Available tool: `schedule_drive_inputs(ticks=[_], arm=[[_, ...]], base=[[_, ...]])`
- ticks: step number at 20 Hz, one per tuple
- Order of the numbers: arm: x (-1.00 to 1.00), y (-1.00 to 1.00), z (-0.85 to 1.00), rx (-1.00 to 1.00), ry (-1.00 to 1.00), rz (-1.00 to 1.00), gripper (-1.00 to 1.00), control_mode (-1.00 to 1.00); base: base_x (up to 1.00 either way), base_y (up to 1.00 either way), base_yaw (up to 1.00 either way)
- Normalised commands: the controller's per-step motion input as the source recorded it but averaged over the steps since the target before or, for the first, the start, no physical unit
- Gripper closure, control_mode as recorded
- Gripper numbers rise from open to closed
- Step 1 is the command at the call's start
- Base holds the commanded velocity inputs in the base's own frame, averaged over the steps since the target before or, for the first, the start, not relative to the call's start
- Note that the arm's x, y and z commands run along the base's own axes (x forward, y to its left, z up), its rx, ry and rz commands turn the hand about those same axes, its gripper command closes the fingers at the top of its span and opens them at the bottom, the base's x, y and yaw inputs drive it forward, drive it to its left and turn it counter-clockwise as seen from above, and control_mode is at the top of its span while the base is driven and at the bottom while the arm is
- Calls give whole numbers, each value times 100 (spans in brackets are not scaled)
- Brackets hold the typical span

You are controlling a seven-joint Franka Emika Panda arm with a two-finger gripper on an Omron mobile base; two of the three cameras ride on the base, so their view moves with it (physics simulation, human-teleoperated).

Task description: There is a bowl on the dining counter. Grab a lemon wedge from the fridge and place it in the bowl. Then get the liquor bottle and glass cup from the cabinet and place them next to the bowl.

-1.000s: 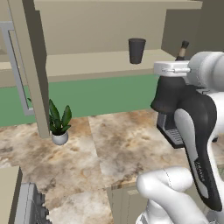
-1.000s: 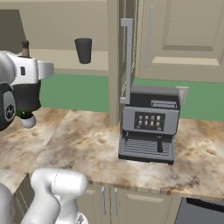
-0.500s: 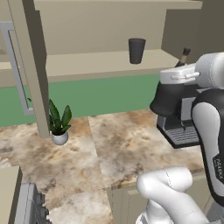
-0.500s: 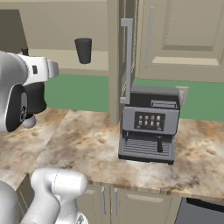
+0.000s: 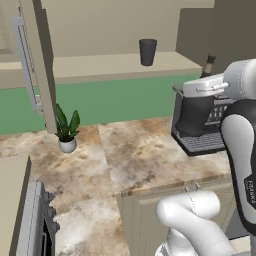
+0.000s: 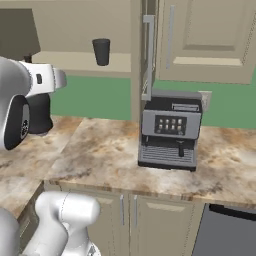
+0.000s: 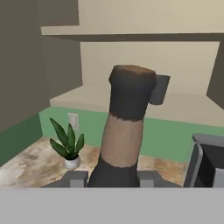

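The gripper clasps the liquor bottle by its base, above the wall counter. The glass cup stands on the open cabinet's shelf. A potted plant and coffee machine flank it.

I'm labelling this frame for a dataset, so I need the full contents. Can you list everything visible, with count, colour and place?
glass cup: one, dark grey, upright on the open cabinet's shelf.
cabinet: one, beige, wall-mounted above the counter, door swung open at left.
liquor bottle: one, dark with a tan band on the neck, between the gripper's fingers, off the shelf.
potted plant: one, green leaves in a white pot, on the counter below the cabinet.
coffee machine: one, black and silver, on the counter by the green wall.
counter: one, mottled beige-brown marble, over beige cabinets.
gripper: one, dark fingers, shut on the liquor bottle.
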Motion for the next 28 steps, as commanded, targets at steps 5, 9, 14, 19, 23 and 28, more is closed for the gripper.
schedule_drive_inputs(ticks=[5, 9, 14, 19, 23, 28], arm=[[0, 0, 0, 0, 0, 0, 100, 100], [0, 0, 0, 0, 0, 0, 100, 100], [0, 0, 0, 0, 0, 0, 100, 100], [0, 0, 0, 0, 0, 0, 100, 100], [0, 0, 0, 0, 0, 0, 100, 100], [0, 0, 0, 0, 0, 0, 100, 100]], base=[[-81, -1, 0], [-29, -26, 0], [-33, -61, 2], [-62, -83, 2], [-100, -80, 0], [-100, -80, -3]])
